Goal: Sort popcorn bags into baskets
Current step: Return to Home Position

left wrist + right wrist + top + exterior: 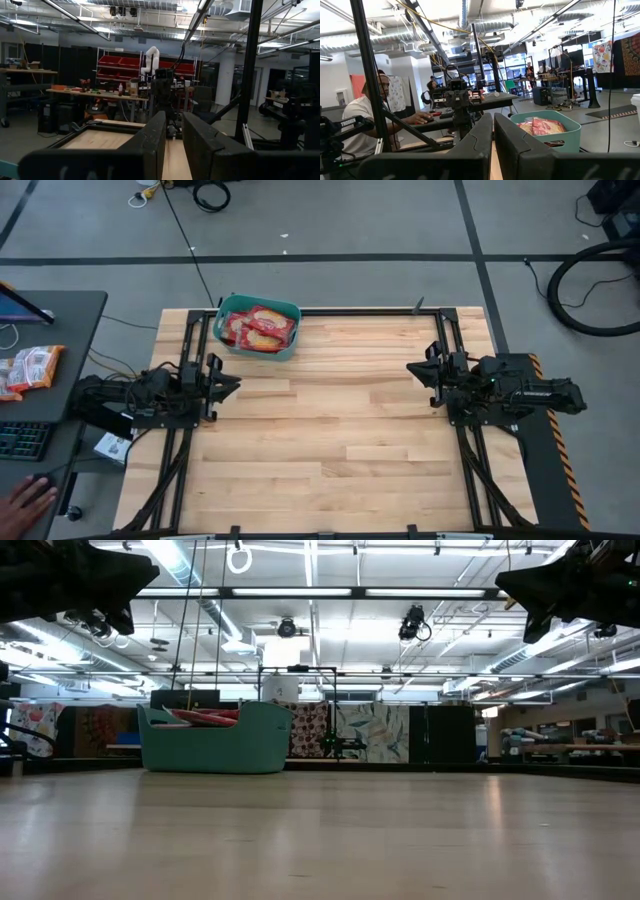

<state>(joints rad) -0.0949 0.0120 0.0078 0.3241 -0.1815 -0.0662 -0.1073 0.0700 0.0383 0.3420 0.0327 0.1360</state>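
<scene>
Near the table's back edge, on the left arm's side, the teal basket held the popcorn bags — red-orange packets lying flat and overlapping, all within its walls. No other packets showed on the wood. The left gripper hung high at the left edge and the right gripper at the right edge, each pointing inward, well apart from the basket and from each other. The left jaws were parted by a narrow gap and the right jaws were drawn together, and neither pair grasped anything. By the look of it the sorting was finished and the step in hand was parking the arms. The next move probably called for little more than settling both into their rest poses with nothing to carry. The high and right wrist views showed the side desk beyond the left arm, where spare packets lay off the table, and a hand by its near corner. The low view alone showed how the bags rose just above the basket's rim. The right wrist view caught the filled basket from the side and, farther off, a person seated behind the frame — the left wrist view showed none of these, only the opposite arm and the room.
</scene>
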